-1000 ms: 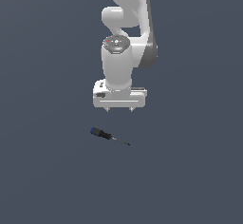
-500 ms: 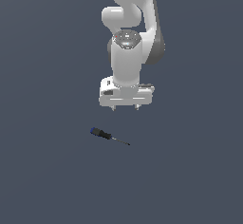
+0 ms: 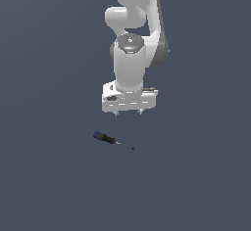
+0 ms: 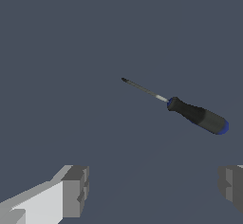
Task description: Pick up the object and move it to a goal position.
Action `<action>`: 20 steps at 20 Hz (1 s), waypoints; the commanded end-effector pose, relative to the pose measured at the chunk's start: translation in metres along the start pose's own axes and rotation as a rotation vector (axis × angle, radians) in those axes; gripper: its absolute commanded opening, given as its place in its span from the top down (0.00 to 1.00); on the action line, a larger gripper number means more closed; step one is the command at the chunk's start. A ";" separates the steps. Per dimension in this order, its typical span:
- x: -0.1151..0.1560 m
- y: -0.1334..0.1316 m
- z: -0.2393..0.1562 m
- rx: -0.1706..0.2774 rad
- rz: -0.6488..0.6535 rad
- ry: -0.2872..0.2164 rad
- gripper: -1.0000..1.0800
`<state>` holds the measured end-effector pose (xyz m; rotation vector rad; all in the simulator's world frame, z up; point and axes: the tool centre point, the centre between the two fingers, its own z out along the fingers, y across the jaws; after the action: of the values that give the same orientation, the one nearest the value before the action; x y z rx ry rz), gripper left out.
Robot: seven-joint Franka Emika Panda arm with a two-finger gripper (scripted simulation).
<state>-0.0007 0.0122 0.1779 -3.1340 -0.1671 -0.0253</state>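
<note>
Pincer (image 3: 128,113): released, fingers (image 4: 73,190) spread wide, grasping nothing.
Screwdriver (image 3: 112,140): flat on the counter (image 3: 54,176), below the pincer, apart from it.
Arm: upright, pincer pointing down.

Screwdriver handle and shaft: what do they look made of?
The screwdriver is a simulator render, so this is only appearance. The handle looks like matte black plastic or rubber with a blue end cap. The shaft looks like thin metal, pale grey with a darker tip.

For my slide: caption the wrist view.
Open white gripper poised above a tiny blue-and-black-handled screwdriver lying ungrasped on the grey floor.
</note>
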 end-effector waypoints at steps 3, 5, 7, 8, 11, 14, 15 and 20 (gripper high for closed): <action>0.003 0.004 0.006 -0.003 -0.064 -0.002 0.04; 0.005 0.007 0.010 -0.004 -0.102 -0.003 0.04; 0.008 0.010 0.014 -0.006 -0.145 -0.005 0.04; 0.009 0.011 0.016 -0.006 -0.168 -0.005 0.04; 0.013 0.016 0.023 -0.008 -0.244 -0.008 0.04; 0.017 0.021 0.031 -0.009 -0.321 -0.010 0.04; 0.018 0.023 0.033 -0.010 -0.347 -0.011 0.04; 0.024 0.031 0.046 -0.010 -0.475 -0.015 0.04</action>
<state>0.0246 -0.0140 0.1362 -3.0377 -0.8435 -0.0052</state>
